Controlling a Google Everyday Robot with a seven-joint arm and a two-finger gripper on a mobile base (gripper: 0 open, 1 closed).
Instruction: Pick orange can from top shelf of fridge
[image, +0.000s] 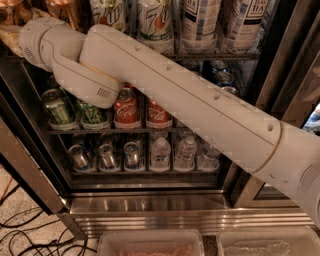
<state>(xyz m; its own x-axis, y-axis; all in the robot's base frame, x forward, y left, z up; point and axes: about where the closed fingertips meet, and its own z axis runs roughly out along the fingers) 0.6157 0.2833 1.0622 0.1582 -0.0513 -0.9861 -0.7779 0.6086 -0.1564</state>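
Observation:
Two copper-orange cans (61, 10) stand at the far left of the top shelf (215, 55) of the fridge (150, 207), cut off by the upper edge of the view. My white arm reaches from the lower right up to that corner. The gripper (9, 34) shows only as a tan shape at the left edge, beyond the wrist, level with the foot of the orange cans. Whether it touches a can is hidden.
White-and-green 7up cans (155, 22) and tall tea cans (200, 22) share the top shelf. Below are green cans (57, 106), red cola cans (126, 107), then silver cans and water bottles (161, 152). Two plastic bins (150, 242) sit in front; cables (30, 235) lie on the floor at the left.

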